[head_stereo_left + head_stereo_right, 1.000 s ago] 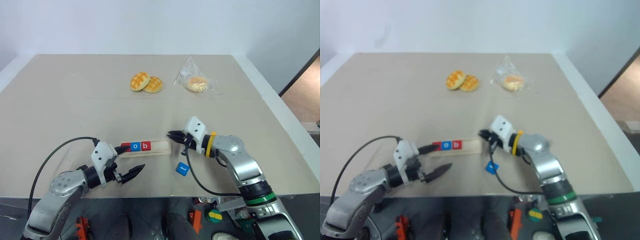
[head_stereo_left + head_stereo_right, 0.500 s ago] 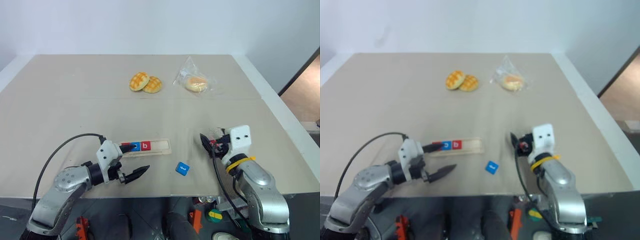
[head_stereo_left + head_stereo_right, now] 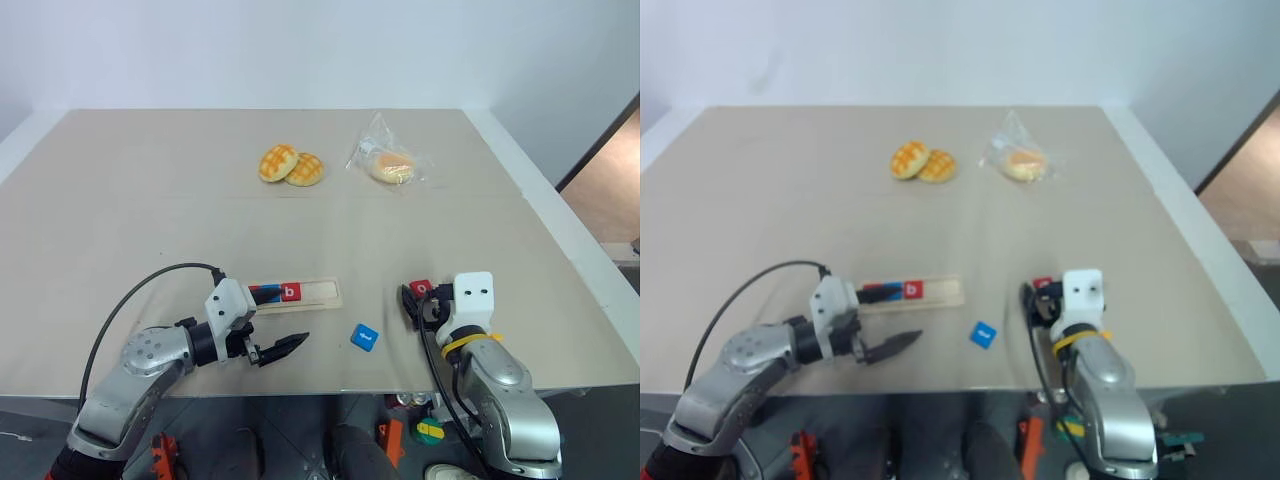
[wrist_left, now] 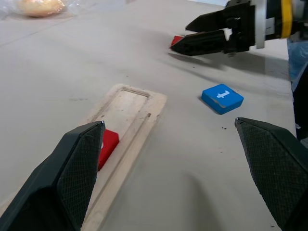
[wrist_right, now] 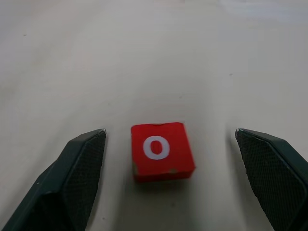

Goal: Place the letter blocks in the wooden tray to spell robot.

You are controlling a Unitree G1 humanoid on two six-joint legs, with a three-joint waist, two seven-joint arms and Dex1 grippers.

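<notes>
The wooden tray (image 3: 318, 293) lies near the table's front, with a red "b" block (image 3: 290, 293) in it and a blue block (image 3: 268, 292) beside that, partly hidden. My left gripper (image 3: 283, 318) is open, one finger over the tray's left part and the other in front of the tray. A blue "t" block (image 3: 364, 337) lies loose to the right of the tray. Further right, a red "o" block (image 5: 161, 150) sits flat on the table between the spread fingers of my open right gripper (image 3: 410, 300), touching neither.
Two waffle-topped buns (image 3: 292, 165) and a bagged bun (image 3: 392, 165) lie at the far middle of the table. A black cable (image 3: 130, 300) loops from my left arm. The table's front edge (image 3: 330, 385) runs just behind both grippers.
My right gripper swung away from the tray's right end, to the right and nearer the front edge, and opened. The red "o" block now lies on the table between its fingers.
</notes>
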